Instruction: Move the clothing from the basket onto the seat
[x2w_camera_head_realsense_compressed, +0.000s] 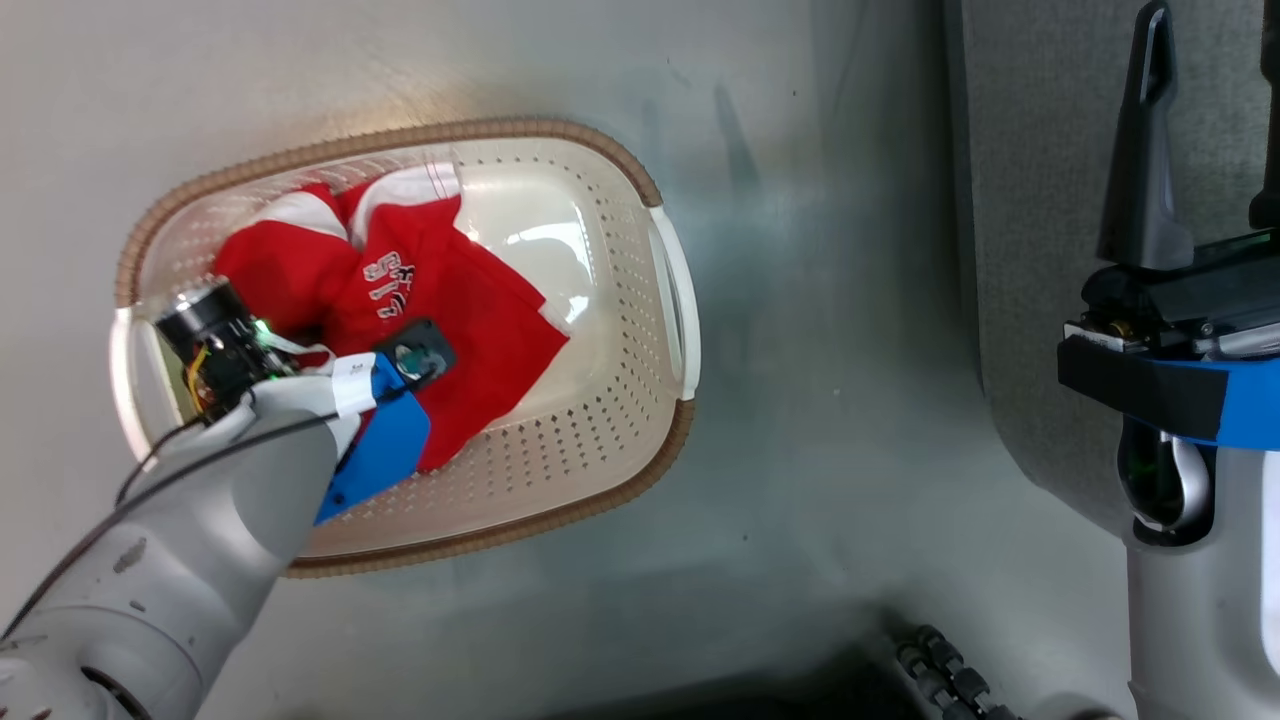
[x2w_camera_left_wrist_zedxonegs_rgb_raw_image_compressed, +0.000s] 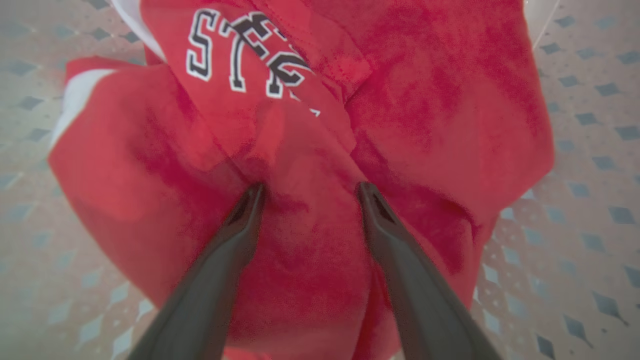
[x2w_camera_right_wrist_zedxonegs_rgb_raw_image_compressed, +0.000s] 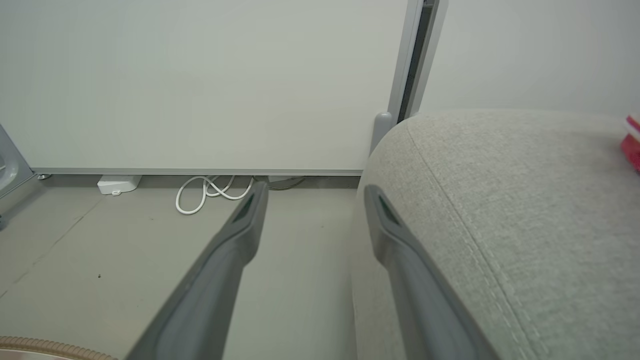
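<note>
I'm at the pick-up step. The clothing lies bunched in the left half of the basket, which stands on the floor, and none of it is lifted yet. My left gripper is down inside the basket, jaws spread wide with a ridge of red cloth between the tips. The tips look to be on the fabric, though I cannot tell how deep they press.

Next, I judge, the jaws should close on that fold, then lift high enough to clear the basket's rim before swinging right toward the seat. The cloth is limp, so a thin pinch could slip, and if two garments are tangled, one may drag the other.

My right gripper hangs idle, jaws open and empty, by the seat's rounded near edge and well apart from the basket. It sits roughly on the path to the seat, so I'd watch the carry. Beyond it are a pale partition panel and a loose white cable on the floor. A bit of red shows on the seat, too little to identify.
</note>
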